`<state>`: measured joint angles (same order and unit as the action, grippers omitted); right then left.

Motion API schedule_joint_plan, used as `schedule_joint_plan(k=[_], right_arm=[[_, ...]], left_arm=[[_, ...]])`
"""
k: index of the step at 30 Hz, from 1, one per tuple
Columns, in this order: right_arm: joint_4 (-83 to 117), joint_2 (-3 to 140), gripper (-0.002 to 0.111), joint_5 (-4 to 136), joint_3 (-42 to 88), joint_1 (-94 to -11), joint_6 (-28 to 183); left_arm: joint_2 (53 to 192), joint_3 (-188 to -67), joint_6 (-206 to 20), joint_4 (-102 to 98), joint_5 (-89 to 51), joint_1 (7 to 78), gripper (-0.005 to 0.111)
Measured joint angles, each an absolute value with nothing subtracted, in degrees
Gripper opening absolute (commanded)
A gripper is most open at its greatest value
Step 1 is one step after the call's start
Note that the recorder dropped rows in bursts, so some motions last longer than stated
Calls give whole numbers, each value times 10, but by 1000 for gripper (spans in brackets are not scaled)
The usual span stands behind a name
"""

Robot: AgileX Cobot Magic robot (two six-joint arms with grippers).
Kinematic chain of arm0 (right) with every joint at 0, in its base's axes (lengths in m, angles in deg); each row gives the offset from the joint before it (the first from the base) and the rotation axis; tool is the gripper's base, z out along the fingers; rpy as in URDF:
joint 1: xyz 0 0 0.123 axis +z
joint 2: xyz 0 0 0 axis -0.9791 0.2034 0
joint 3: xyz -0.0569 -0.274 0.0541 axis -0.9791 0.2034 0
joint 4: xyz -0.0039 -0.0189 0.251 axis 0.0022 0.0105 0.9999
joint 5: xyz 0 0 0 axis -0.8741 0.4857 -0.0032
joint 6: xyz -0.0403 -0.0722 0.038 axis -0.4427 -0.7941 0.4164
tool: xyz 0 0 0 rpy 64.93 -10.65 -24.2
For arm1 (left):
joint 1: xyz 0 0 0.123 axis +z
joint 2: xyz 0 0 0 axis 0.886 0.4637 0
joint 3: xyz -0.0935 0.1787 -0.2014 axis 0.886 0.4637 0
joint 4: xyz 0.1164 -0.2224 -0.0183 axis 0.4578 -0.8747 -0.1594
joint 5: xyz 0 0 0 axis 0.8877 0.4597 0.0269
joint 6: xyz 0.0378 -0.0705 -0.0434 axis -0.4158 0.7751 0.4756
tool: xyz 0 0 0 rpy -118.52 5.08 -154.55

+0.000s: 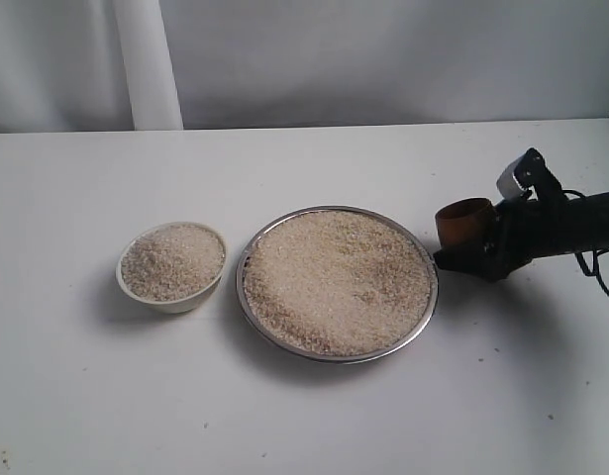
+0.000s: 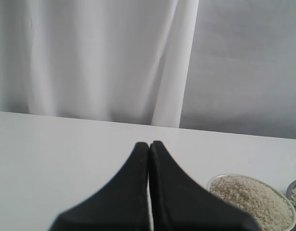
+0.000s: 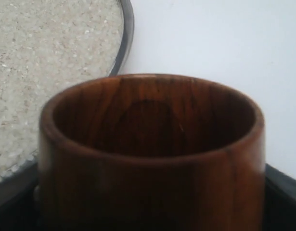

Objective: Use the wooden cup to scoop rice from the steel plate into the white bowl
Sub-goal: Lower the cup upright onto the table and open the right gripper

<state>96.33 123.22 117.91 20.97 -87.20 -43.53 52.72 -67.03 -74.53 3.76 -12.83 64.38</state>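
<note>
Two dishes wait: steel plate (image 1: 336, 357) heaped with rice (image 1: 334, 282), white bowl (image 1: 173, 300) just left of it. Right gripper (image 1: 479, 247), clamped on the wooden cup (image 1: 466, 222), sits just right of the rim. Best to tip the mouth low and sweep shallow. Right wrist view shows the cup empty; only the left wrist view shows left gripper (image 2: 148, 147), fingers together.

The wooden cup (image 3: 152, 163) hides only part of the right hand (image 3: 148, 204).

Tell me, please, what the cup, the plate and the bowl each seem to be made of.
The wooden cup: wood, reddish-brown with visible grain streaks and a soft polished sheen. The steel plate: shiny silver metal, probably steel, its rim reflective. The white bowl: cream-white, smooth and plain; ceramic or plastic, the look leaves it open.
</note>
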Motion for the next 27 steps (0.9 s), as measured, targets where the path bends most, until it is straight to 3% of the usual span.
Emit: schedule_joint_plan(k=[3,10,13,27], right_arm=[[961,1232,56,1179,210,-872,-411],[930,1232,88,1177,210,-872,-403],[928,1232,98,1178,210,-872,-409],[897,1176,104,1173,210,-874,-419]], left_arm=[[527,-670,-745,38,-128,644,0],[527,-670,-745,38,-128,644,0],[527,-670,-745,38,-128,644,0],[527,-670,-745,38,-128,644,0]])
